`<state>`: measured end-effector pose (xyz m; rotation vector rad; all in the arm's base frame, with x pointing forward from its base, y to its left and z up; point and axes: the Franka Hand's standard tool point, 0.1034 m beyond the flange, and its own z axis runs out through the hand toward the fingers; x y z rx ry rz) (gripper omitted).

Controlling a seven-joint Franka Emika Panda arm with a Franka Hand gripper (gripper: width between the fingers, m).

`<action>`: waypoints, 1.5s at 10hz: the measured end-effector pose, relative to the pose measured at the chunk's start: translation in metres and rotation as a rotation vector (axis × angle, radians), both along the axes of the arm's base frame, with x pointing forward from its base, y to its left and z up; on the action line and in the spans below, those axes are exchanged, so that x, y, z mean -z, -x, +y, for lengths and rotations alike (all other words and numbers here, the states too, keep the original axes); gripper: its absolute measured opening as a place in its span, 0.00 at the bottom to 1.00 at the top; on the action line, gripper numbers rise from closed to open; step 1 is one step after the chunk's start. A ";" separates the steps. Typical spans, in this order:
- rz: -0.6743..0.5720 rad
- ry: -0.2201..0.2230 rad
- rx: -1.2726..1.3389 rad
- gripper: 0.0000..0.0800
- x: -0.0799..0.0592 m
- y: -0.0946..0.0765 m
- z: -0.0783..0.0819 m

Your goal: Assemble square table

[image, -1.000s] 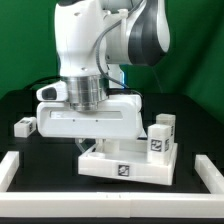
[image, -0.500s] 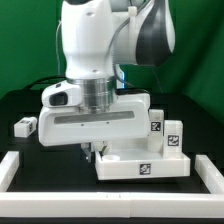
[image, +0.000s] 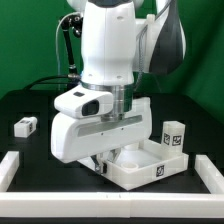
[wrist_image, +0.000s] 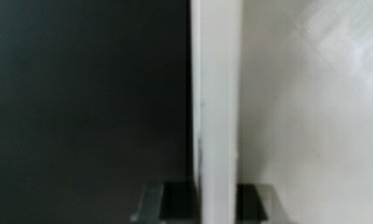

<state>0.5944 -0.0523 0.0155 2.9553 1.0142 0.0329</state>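
Observation:
The square table panel [image: 150, 165] is a white square piece with a recessed face and a tag on its side, lying on the black table at the front of the exterior view. A white tagged leg [image: 175, 136] stands upright at its far right corner. My gripper [image: 101, 163] sits low at the panel's left edge, mostly hidden under the hand. In the wrist view the panel's thin white wall [wrist_image: 218, 110] runs between my two dark fingers [wrist_image: 178, 200], which are closed against it on either side.
A loose white tagged leg [image: 25, 126] lies at the exterior view's left on the black table. Long white border bars run along the front [image: 100, 213] and both sides. Black cables hang behind the arm.
The panel, held by my gripper, has slid toward the exterior view's right and turned counter-clockwise. The arm has swung right with it; the upright leg moved along.

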 end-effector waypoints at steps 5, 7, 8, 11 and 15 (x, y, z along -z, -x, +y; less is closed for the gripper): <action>-0.059 0.094 -0.551 0.08 -0.011 -0.052 0.062; -0.077 0.105 -0.606 0.08 -0.011 -0.053 0.057; -0.077 0.106 -0.608 0.08 -0.011 -0.053 0.057; -0.109 0.111 -0.734 0.08 -0.015 -0.062 0.067; -0.154 0.128 -0.848 0.08 -0.018 -0.083 0.108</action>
